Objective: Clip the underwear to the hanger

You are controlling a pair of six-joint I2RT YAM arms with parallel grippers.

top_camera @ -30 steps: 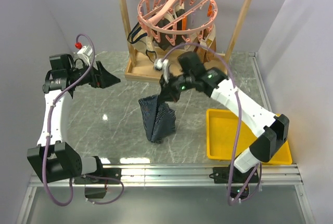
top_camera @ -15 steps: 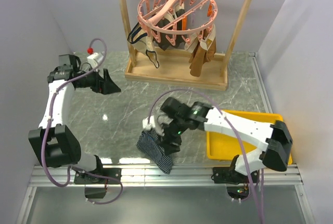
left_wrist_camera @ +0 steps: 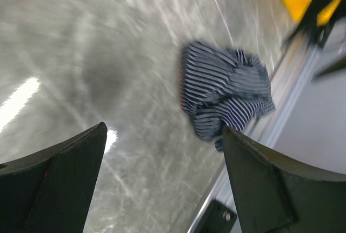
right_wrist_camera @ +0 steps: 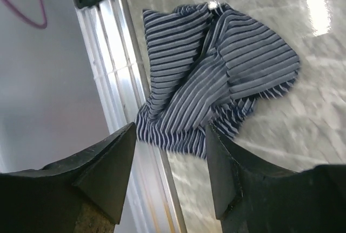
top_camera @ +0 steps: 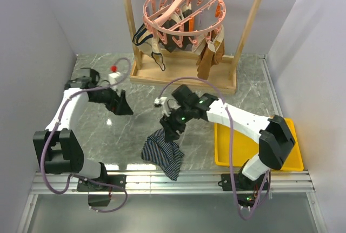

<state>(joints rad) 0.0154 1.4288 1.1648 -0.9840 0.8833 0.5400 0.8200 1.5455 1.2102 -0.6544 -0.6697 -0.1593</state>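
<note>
The underwear lies crumpled on the marble table, in front of the wooden rack and well apart from it. It is on the side of the table far from the rack, and one corner hangs over the metal rail there. No peg holds it. The stripes show clearly in both wrist views.

The hanger hangs from the top bar of the rack, inside its frame. A tan garment and a black-and-white garment hang from its pegs, above the base of the rack.

The right gripper is between the rack and the underwear, well above the cloth and pointing down at it. Its fingers stand apart and nothing is between them; the cloth is below them.

The left gripper is in front of the left post of the rack, near it, and away from the underwear. Its fingers are wide apart and hold nothing.

The yellow tray is in front of the right end of the rack, beside the underwear.
</note>
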